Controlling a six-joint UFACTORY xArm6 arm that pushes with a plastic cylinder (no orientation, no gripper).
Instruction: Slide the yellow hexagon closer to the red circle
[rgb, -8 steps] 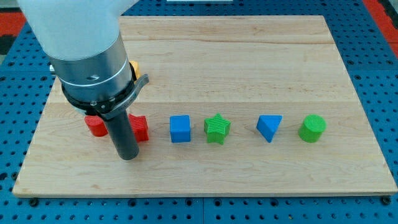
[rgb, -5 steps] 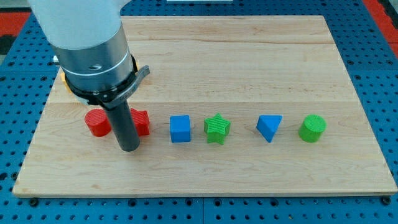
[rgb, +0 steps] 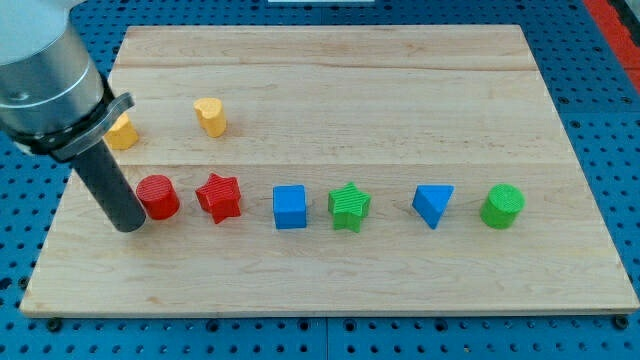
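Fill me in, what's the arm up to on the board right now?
My tip sits on the wooden board just at the view's left of the red circle. The yellow hexagon lies above it, partly hidden behind the rod, apart from the red circle. A second yellow block sits to the hexagon's right. The red star, blue cube, green star, blue triangle and green cylinder line up rightward.

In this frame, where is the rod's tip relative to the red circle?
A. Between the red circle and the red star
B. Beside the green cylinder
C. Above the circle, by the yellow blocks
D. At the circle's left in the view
D: my tip sits just at the view's left of the red circle, slightly lower in the view.
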